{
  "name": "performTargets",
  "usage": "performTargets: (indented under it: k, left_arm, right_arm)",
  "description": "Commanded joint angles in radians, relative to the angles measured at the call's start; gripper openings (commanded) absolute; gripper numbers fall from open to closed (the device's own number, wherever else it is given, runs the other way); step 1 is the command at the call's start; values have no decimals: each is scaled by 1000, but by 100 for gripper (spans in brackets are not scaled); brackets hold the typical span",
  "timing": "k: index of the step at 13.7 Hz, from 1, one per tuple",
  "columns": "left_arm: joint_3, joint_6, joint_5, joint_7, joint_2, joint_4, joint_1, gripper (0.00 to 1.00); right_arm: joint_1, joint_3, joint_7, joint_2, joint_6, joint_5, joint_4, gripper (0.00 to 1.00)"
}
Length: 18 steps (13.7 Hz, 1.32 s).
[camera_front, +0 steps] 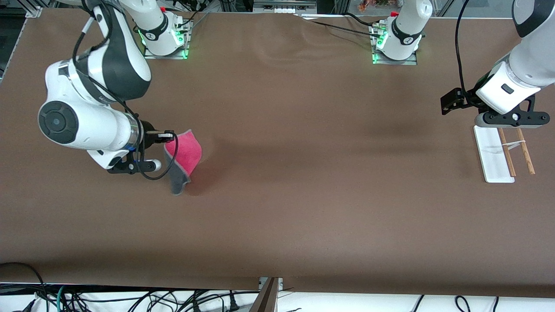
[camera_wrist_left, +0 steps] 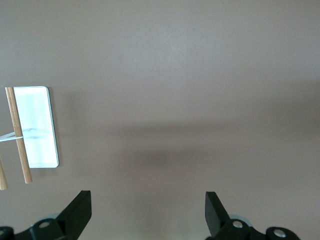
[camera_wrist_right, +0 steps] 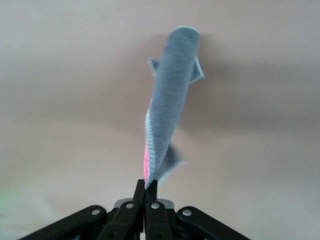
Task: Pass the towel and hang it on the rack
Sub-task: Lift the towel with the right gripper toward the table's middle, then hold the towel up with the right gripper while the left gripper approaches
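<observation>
The right gripper (camera_front: 167, 135), at the left of the frame in the front view, has its fingers pinched together on one edge of the small soft towel, pink on one face and dark grey on the other (camera_front: 184, 158); the cloth hangs from the fingers, its long axis running down from them, well above the brown table (camera_front: 277, 195). The left gripper (camera_wrist_left: 147, 210), at the right of the frame, hovers with fingers spread and empty high above and to one side of the small rack with a white flat base and two thin wooden rods (camera_front: 503, 151). So the towel lies well apart from the rack, toward the right arm's end; the handover, I judge, must cross the bare middle of the table, which offers ample room.
</observation>
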State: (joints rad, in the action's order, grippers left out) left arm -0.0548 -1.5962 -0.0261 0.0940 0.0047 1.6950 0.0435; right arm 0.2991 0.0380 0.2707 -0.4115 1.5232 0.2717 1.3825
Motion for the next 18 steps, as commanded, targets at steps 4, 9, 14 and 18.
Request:
performTargets:
  k: [4,9,14,18]
  left_arm:
    - [-3,91,32,-3,23,-26,-4,100]
    - [-5,98,149,-11,52,-29,7,100]
    - [-7,91,333,-124,55,-41,9,100]
    - [-11,90,526,-230,67,-47,16,100]
  right_arm:
    - [2,-12,353,-30,-54,357,-111,0]
    - [57,-13,609,-36,11,569,-137,0]
    - [156,-13,846,-35,168,679,-140,0]
    - [215,-15,950,-35,280,710,-142,0]
